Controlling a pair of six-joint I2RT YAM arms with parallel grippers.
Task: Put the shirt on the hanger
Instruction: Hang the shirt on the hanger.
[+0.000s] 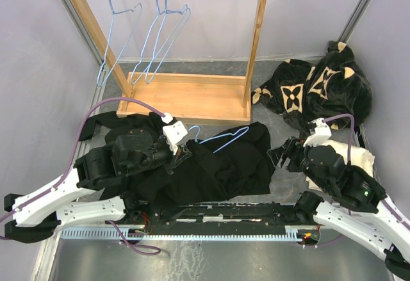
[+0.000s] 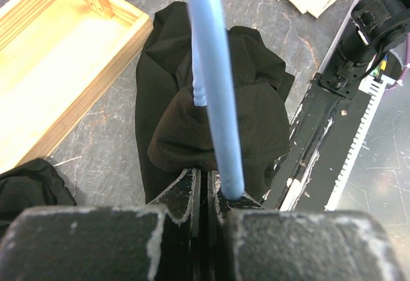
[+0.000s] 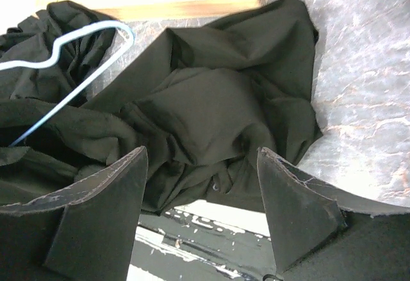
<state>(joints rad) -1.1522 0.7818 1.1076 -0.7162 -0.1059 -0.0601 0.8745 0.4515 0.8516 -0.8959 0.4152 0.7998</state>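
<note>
— Where's my left arm?
— Your left gripper [image 2: 206,194] sits high at the shirt's [image 3: 211,102] 9 o'clock, clamped tight on the hanger's [image 2: 211,70] wire, which lies over the shirt.
— And the right?
— Your right gripper [image 3: 200,156] points in from the shirt's 3 o'clock, jaws spread wide, holding nothing.

No writing, number or brand name can be read in any of the three views. The black plush garment [image 1: 314,86] carries only tan flower motifs, with no letters among them. The toothed strip [image 1: 192,233] along the front of the arms' base rail shows no legible figures.
</note>
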